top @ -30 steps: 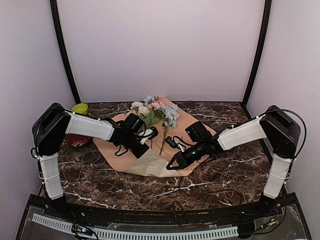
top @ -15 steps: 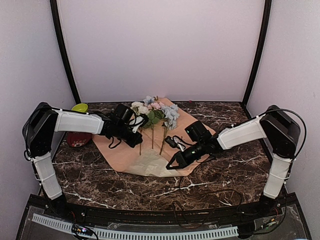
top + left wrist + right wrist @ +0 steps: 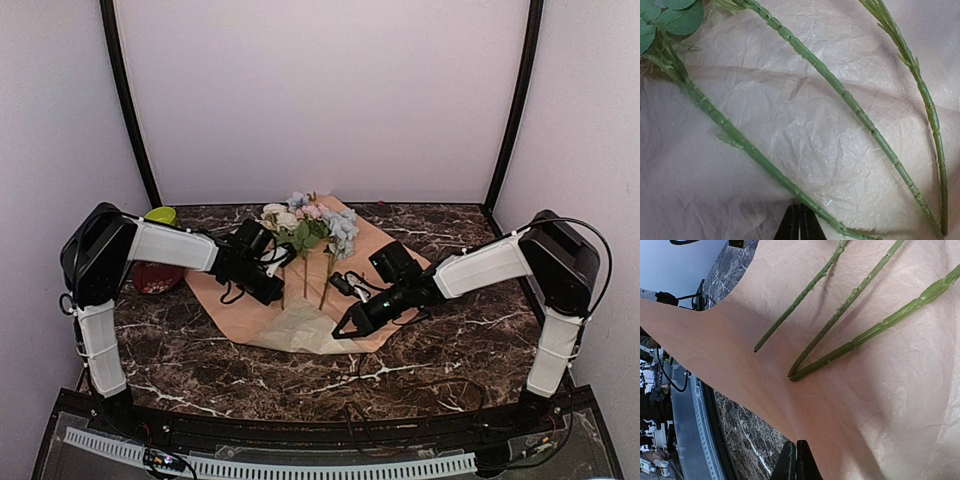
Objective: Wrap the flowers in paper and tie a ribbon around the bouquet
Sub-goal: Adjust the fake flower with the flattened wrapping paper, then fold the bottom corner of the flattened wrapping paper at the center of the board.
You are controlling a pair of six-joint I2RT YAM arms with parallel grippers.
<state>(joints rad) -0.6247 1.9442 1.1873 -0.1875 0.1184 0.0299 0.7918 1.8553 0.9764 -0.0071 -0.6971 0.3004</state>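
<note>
Left wrist: left tool [image 3: 799, 226] pinched shut, flowers [image 3: 755, 154] nearest stem crossing right at its tips.

Left gripper [image 3: 276, 295] is pinched closed, tip down on the paper [image 3: 225, 300]. The leftmost stem of the flowers [image 3: 312, 228] is right at its tip and the other two stems are just to its right. The flower heads lie beyond it, toward the back wall. Right gripper [image 3: 342, 331] looks closed too, nipping the paper's near edge, with a pale folded-over patch just left of it. Well off to the left gripper's left there's a green bowl [image 3: 160, 215] and a red one [image 3: 152, 282] on the marble table [image 3: 450, 330].
</note>
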